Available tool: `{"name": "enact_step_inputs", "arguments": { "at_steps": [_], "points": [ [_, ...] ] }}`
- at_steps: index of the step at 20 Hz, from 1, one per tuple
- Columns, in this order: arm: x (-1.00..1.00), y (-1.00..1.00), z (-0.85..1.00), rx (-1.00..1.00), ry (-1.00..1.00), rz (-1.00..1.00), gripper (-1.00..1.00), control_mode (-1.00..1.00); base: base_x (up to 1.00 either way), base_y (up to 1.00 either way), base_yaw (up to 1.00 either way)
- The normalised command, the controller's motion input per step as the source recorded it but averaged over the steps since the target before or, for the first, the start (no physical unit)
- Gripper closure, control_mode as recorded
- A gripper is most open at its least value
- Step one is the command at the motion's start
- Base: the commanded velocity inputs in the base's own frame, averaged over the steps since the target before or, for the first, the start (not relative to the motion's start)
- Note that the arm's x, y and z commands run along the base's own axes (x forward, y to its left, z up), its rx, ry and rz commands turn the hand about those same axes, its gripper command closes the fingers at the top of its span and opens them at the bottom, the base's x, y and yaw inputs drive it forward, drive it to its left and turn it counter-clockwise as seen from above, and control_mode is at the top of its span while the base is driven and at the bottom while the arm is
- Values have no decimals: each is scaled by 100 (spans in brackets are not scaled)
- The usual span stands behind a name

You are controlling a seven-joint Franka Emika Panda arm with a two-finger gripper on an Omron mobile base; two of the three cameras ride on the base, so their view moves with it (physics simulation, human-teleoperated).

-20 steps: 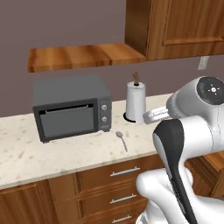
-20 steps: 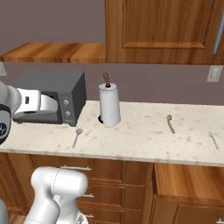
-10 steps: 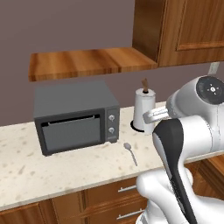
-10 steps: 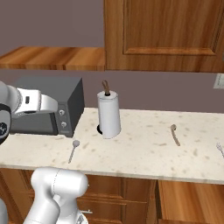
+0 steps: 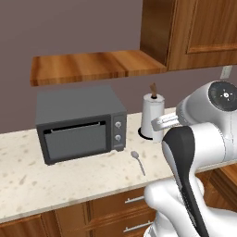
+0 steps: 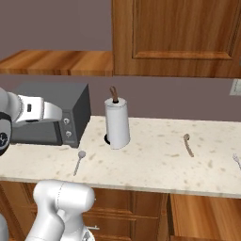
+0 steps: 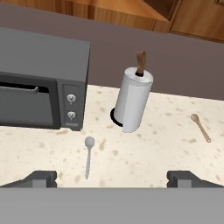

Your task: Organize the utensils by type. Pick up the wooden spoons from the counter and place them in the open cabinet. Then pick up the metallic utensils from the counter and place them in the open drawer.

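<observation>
Views slid right along beige counter [image 6: 155,164] under cabinets [image 6: 179,37].

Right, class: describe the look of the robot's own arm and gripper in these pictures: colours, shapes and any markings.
The arm is glossy white, built of rounded, tube-like segments. A black curved band runs down the near segment, and a dark grey round cap with a small white centre dot closes one joint. In the hand view the gripper shows two small, dark grey, blocky finger tips. No cables show.
</observation>
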Motion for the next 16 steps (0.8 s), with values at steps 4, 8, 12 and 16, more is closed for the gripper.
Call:
{"name": "enact_step_inputs", "arguments": {
  "at_steps": [4,8,12,16],
  "points": [
    [0,0,0,0,0,0,-100,100,0,0,0],
    [0,0,0,0,0,0,-100,100,0,0,0],
    [0,0,0,0,0,0,-100,100,0,0,0],
    [0,0,0,0,0,0,-100,100,0,0,0]
  ]
}}
